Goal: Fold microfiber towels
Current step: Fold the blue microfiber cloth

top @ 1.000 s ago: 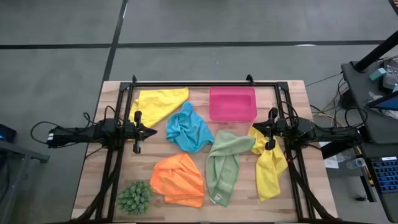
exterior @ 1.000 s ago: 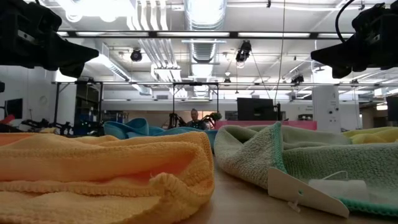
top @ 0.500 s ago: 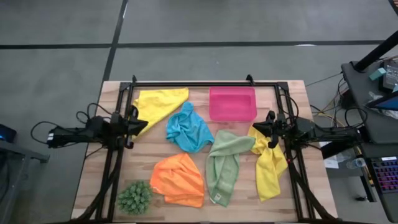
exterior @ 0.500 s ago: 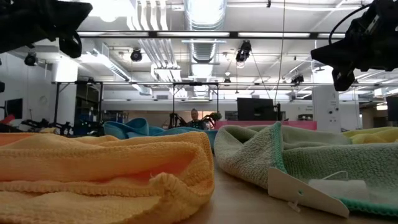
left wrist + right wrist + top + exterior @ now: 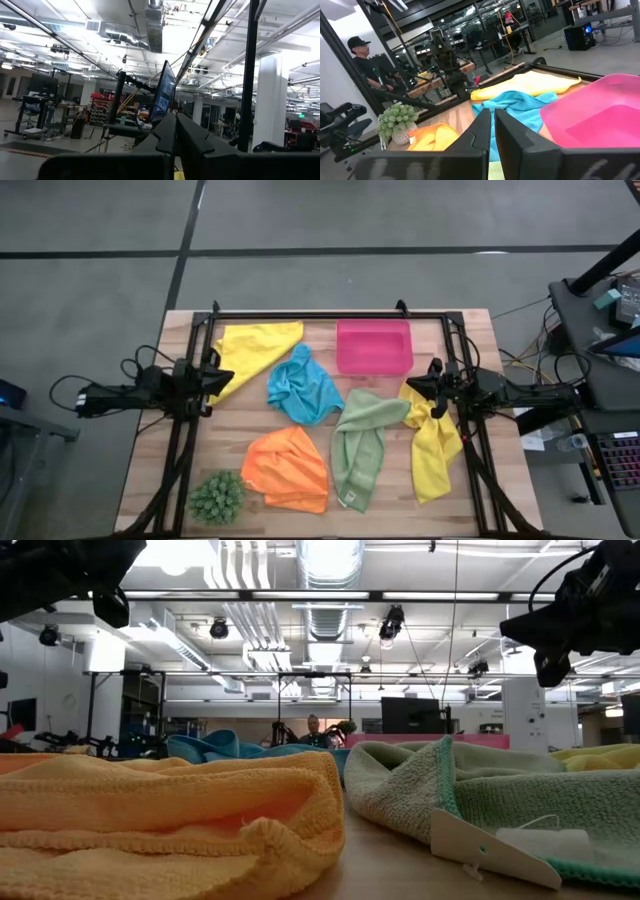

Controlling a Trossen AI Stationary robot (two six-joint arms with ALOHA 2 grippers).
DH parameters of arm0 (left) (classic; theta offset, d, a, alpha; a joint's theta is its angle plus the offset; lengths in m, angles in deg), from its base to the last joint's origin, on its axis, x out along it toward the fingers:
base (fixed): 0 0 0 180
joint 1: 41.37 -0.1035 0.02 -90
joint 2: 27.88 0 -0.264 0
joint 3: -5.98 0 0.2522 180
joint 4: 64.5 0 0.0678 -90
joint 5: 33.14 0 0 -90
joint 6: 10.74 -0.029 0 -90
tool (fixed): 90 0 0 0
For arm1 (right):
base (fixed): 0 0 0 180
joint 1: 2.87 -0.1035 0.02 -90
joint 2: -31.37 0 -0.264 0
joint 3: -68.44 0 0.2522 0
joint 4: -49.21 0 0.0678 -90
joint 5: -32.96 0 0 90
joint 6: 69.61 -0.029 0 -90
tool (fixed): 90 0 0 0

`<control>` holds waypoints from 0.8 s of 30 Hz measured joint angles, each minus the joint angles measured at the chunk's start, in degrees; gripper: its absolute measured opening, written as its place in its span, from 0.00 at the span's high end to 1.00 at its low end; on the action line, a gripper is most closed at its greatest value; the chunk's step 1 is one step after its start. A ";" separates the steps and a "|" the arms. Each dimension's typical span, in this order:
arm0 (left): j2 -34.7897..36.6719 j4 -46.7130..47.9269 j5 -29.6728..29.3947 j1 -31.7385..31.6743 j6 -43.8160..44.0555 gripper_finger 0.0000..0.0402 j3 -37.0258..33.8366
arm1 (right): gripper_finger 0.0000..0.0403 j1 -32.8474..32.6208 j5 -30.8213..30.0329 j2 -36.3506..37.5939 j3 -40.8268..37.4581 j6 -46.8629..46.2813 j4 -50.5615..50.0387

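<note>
Five microfiber towels lie crumpled on the wooden table: a yellow one at the far left, a turquoise one in the middle, a sage green one, an orange one near the front, and a second yellow one at the right. My left gripper hovers shut at the left edge beside the far yellow towel, tipped upward. My right gripper hovers shut and level above the right yellow towel's far end. Both stand high over the cloths in the low view.
A pink tray stands at the far middle. A spiky green plant ball sits at the near left corner. A black frame rims the table. A white tag sticks out of the green towel. People show in the room behind.
My left gripper has tipped upward and risen, its tip drawing back toward the table's left edge, and it has rolled a little. My right gripper has rolled about its own axis in place. Both stay shut. No towel has moved.
</note>
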 joint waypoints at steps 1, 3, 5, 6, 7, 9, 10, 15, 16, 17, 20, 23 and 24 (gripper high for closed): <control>-0.13 -0.62 -0.26 -0.02 0.00 1.00 0.00 | 0.96 0.00 0.00 0.00 0.00 0.00 -0.01; -0.60 -2.92 -0.48 -0.02 0.05 1.00 0.00 | 0.96 0.00 -0.05 0.00 0.00 0.00 0.01; -1.64 -6.50 -0.48 -0.02 0.09 1.00 0.00 | 0.96 0.00 -0.11 0.02 0.00 0.00 0.01; -2.37 -8.69 -0.48 -0.02 0.13 1.00 0.00 | 0.96 0.00 -0.33 0.02 0.00 0.30 0.01; -3.22 -10.74 -0.48 -0.02 0.13 1.00 0.02 | 0.96 0.00 -0.85 0.02 0.00 1.00 0.03; -5.31 -14.47 -0.49 -0.02 0.13 1.00 0.02 | 0.96 0.00 -2.90 0.02 0.00 2.95 0.17; -6.52 -16.10 -0.52 -0.02 0.11 1.00 0.03 | 0.96 0.00 -4.25 0.02 0.00 3.36 0.29; -13.47 -19.93 -4.19 -0.02 2.65 1.00 0.81 | 0.96 0.00 -10.25 0.02 0.00 3.92 0.52; -15.07 -19.84 -5.50 -0.02 3.71 1.00 0.99 | 0.96 0.00 -11.06 0.02 0.00 4.43 0.54; -16.65 -19.80 -6.42 -0.02 4.72 1.00 1.06 | 0.96 0.00 -12.00 0.02 0.00 5.03 0.62; -21.72 -19.78 -6.69 0.00 6.12 1.00 1.47 | 0.96 0.00 -15.00 0.01 0.00 7.04 1.01; -25.72 -19.77 -6.71 0.00 6.12 1.00 2.40 | 0.96 0.00 -17.37 0.02 0.00 9.57 1.92; -26.85 -19.83 -6.69 0.00 6.12 1.00 2.79 | 0.96 0.00 -17.83 0.02 0.00 10.23 2.30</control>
